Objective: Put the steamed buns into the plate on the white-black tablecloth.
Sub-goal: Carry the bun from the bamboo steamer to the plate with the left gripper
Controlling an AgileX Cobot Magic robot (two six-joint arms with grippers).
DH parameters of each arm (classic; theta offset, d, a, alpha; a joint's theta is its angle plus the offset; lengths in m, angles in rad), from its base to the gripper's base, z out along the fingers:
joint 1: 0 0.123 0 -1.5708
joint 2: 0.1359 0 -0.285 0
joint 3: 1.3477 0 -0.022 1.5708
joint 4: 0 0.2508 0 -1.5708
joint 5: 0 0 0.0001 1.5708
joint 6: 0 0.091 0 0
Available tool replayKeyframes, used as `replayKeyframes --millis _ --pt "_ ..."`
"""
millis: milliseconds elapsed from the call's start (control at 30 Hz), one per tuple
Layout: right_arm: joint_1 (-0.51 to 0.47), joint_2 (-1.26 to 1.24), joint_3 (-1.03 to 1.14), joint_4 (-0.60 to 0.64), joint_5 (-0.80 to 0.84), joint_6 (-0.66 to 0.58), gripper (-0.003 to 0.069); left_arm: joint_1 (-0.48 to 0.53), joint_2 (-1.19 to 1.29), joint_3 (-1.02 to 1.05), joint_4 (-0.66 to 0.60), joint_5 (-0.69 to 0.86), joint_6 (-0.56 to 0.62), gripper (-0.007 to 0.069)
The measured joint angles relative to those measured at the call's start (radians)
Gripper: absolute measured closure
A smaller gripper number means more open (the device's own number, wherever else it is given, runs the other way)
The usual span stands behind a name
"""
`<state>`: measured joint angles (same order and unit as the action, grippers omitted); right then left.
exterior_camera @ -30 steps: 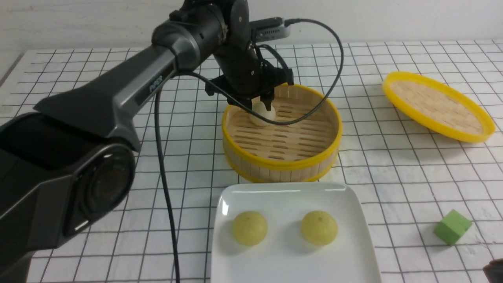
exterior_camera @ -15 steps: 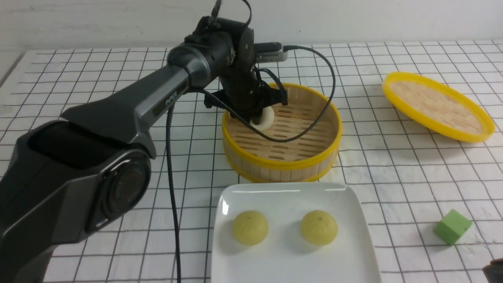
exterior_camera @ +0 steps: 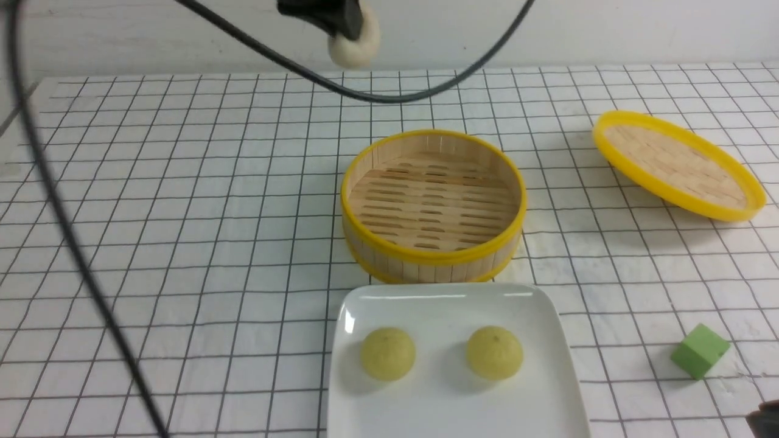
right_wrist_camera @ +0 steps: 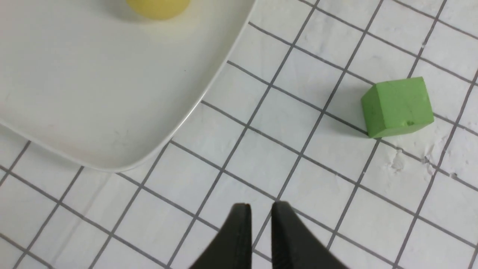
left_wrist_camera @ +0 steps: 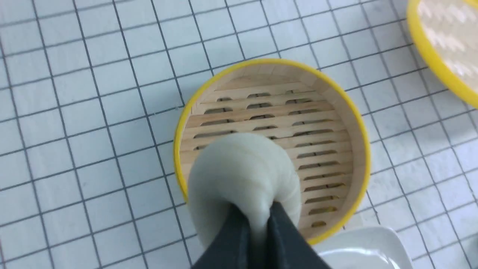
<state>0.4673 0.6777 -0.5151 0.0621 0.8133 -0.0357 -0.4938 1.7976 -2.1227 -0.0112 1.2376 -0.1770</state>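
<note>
My left gripper is shut on the beige-grey steamed bun and holds it high above the white-black tablecloth. In the left wrist view the bun is pinched between the dark fingers, above the empty steamer. Two yellow-green buns lie on the white square plate at the front. My right gripper is partly open and empty, low over the cloth beside the plate's corner.
The yellow-rimmed steamer lid lies tilted at the back right. A green cube sits on the cloth right of the plate. The left arm's black cable hangs across the left side.
My left gripper closed on the beige-grey bun inside the steamer and lifted it up, out of the steamer. The arm has risen almost out of the front view. The steamer now holds nothing.
</note>
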Motion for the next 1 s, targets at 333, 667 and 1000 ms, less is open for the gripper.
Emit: replayKeyframes --millis 333,667,1000 --pt "0.000 0.000 0.000 0.000 0.001 0.000 0.0539 -0.043 -0.269 0.751 -0.282 -0.084 0.061 0.0592" --pt "0.000 0.000 0.000 0.000 0.002 0.000 0.0531 -0.288 -0.108 1.021 -0.326 -0.529 0.097 0.0566" --pt "0.000 -0.120 -0.101 -0.001 0.120 0.000 0.0612 -0.298 -0.020 1.021 -0.354 -0.557 0.101 0.0286"
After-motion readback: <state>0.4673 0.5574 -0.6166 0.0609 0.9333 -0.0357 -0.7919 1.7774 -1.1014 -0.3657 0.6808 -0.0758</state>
